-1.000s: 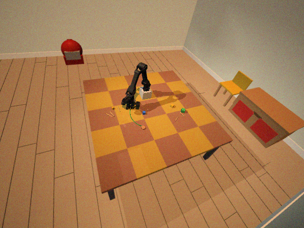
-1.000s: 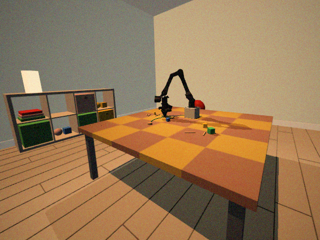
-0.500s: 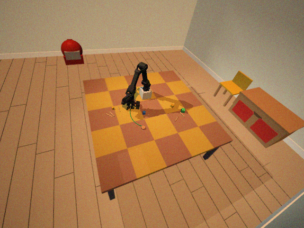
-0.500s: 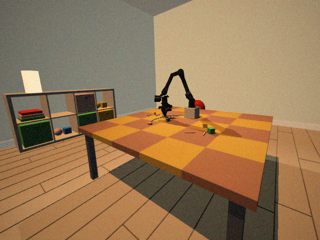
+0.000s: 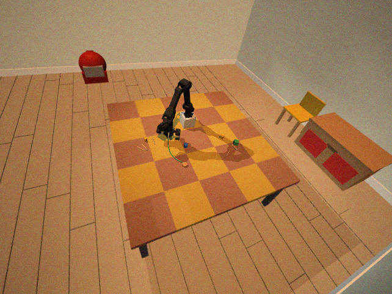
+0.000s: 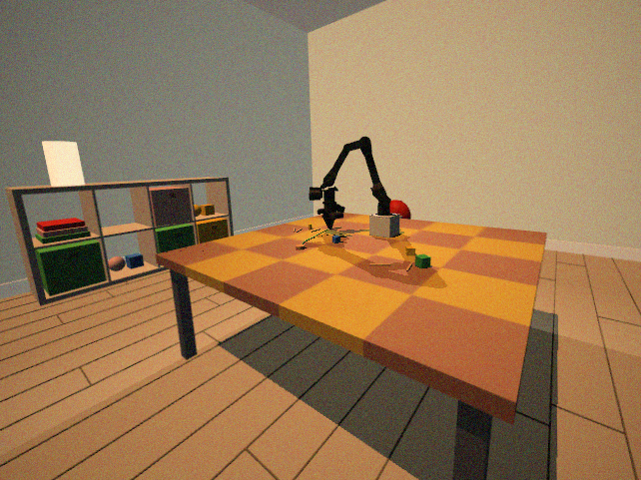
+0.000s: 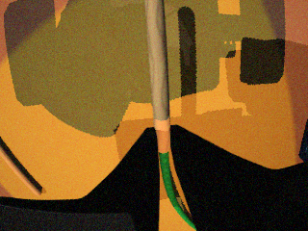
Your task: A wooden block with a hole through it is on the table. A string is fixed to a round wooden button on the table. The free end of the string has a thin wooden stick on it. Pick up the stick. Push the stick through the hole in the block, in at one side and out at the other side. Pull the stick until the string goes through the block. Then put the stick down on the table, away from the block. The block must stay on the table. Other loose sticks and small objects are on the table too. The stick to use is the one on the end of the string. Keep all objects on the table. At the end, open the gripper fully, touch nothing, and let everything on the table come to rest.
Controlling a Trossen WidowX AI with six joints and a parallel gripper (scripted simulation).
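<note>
The gripper (image 5: pixel 169 139) (image 6: pixel 329 227) (image 7: pixel 163 129) points down, low over the table, shut on the string's stick near its string end. The stick (image 7: pixel 156 52) runs up the wrist view, grey-brown with a pale end; its shadow lies beside it. The green string (image 5: pixel 168 148) (image 6: pixel 315 235) (image 7: pixel 165 163) runs from it to the round button (image 5: pixel 184 164) (image 6: pixel 301 246) on the table. No hole shows in any block, so I cannot tell which is the holed one. A green block (image 5: pixel 235 142) (image 6: pixel 422 260) stands on the table, far from the gripper.
A blue cube (image 5: pixel 185 145) (image 6: pixel 335 239) stands near the gripper. A yellow block (image 5: pixel 221 136) (image 6: pixel 410 251) and two loose sticks lie near the green block. Several loose sticks and a small orange cube (image 5: pixel 146 139) lie on the other side. The arm stands on a white base (image 5: pixel 187 121) (image 6: pixel 383 226).
</note>
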